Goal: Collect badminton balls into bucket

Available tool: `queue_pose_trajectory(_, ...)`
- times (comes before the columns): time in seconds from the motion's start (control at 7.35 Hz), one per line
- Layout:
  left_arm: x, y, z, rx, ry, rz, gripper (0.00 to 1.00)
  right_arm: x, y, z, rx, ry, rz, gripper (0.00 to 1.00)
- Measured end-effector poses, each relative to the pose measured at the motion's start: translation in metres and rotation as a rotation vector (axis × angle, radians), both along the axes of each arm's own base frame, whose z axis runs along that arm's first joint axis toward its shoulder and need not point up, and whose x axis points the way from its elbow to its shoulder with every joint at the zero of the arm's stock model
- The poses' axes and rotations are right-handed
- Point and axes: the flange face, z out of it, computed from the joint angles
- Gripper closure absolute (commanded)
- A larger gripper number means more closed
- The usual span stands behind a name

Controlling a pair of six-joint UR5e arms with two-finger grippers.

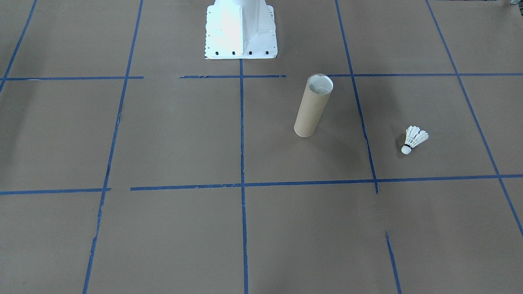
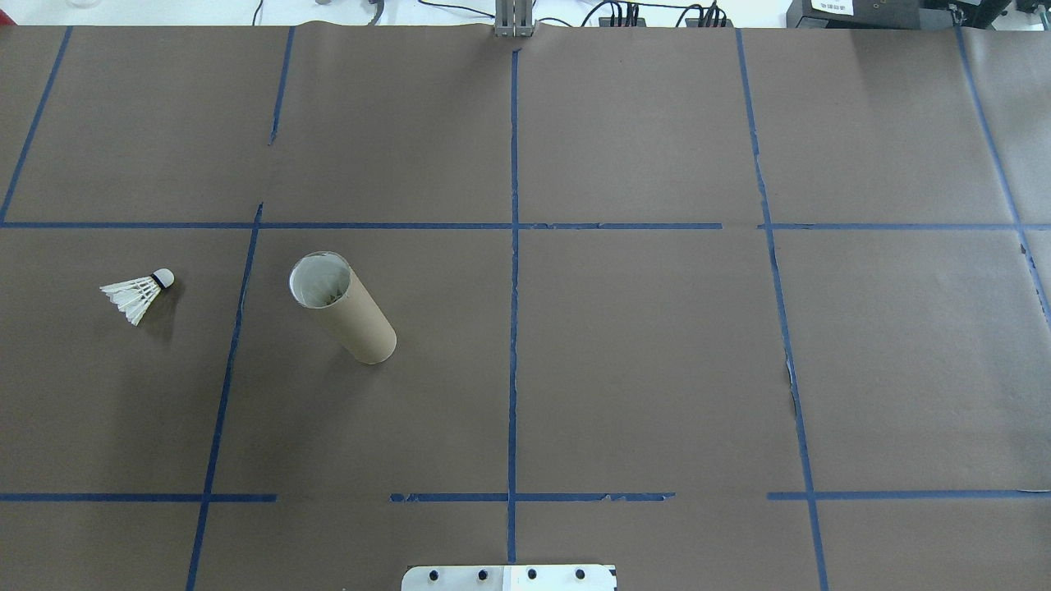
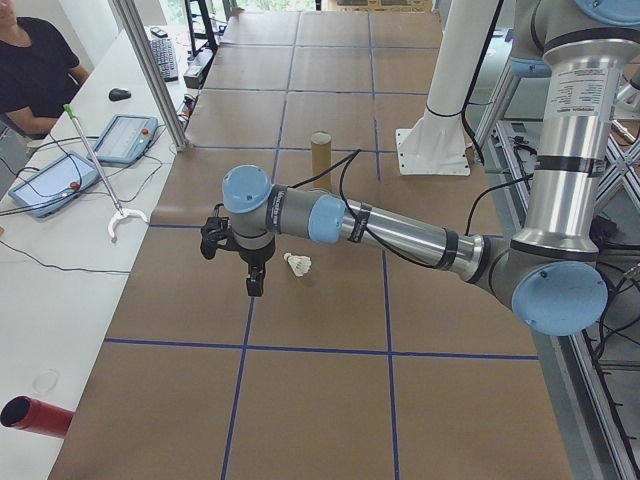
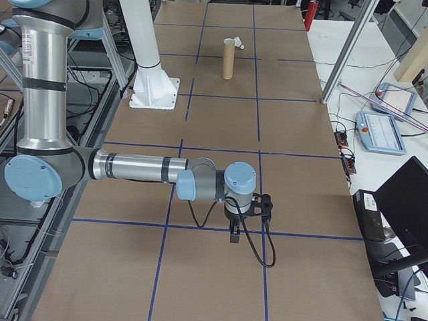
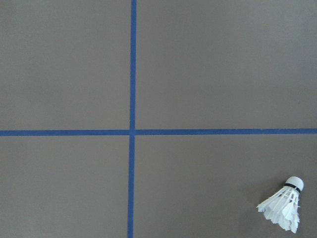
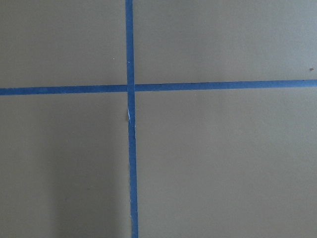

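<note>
One white shuttlecock point(image 1: 414, 139) point(image 2: 135, 294) lies on its side on the brown paper, with its cork tip pointing away from the robot. The brown cardboard tube, the bucket point(image 1: 312, 106) point(image 2: 345, 310), stands upright a short way beside it with its open mouth up. My left gripper point(image 3: 256, 288) shows only in the exterior left view. It hangs above the table just beside the shuttlecock point(image 3: 297, 264), and I cannot tell its state. My right gripper point(image 4: 234, 235) shows only in the exterior right view, far from the tube point(image 4: 229, 59), state unclear. The left wrist view catches the shuttlecock point(image 5: 285, 206) at its bottom right.
Blue tape lines grid the paper-covered table. The white robot base point(image 1: 241, 28) point(image 2: 509, 577) stands at the robot's edge. Across the table, a person point(image 3: 30, 60) sits by a side bench with tablets point(image 3: 125, 138), a metal post point(image 3: 150, 70) and a red cylinder point(image 3: 35, 415).
</note>
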Motion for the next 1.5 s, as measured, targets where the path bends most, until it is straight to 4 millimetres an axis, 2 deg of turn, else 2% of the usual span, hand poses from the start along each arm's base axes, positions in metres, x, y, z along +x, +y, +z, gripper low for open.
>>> queue_pose_trajectory(0.54, 0.073, 0.001, -0.042, 0.0, 0.065, -0.026, 0.0, 0.0, 0.0, 0.0, 0.0, 0.0, 0.0, 0.0)
queue_pose_trajectory(0.68, 0.089, 0.005, -0.051, -0.005, 0.084, -0.054, 0.0, 0.0, 0.0, 0.0, 0.0, 0.0, 0.0, 0.0)
queue_pose_trajectory(0.82, 0.097, 0.009, -0.053, -0.022, 0.106, -0.093, 0.0, 0.0, 0.0, 0.0, 0.0, 0.0, 0.0, 0.0)
queue_pose_trajectory(0.95, 0.098, 0.02, -0.046, -0.032, 0.127, -0.126, 0.0, 0.0, 0.0, 0.0, 0.0, 0.0, 0.0, 0.0)
queue_pose_trajectory(1.09, 0.093, 0.041, -0.025, -0.022, 0.154, -0.166, 0.0, 0.0, 0.0, 0.0, 0.0, 0.0, 0.0, 0.0)
queue_pose_trajectory(1.22, 0.086, 0.066, 0.005, -0.013, 0.195, -0.224, 0.0, 0.0, 0.0, 0.0, 0.0, 0.0, 0.0, 0.0)
queue_pose_trajectory(1.36, 0.082, 0.083, 0.028, -0.031, 0.248, -0.284, 0.0, 0.0, 0.0, 0.0, 0.0, 0.0, 0.0, 0.0)
queue_pose_trajectory(1.5, 0.081, 0.091, 0.045, -0.069, 0.282, -0.326, 0.0, 0.0, 0.0, 0.0, 0.0, 0.0, 0.0, 0.0)
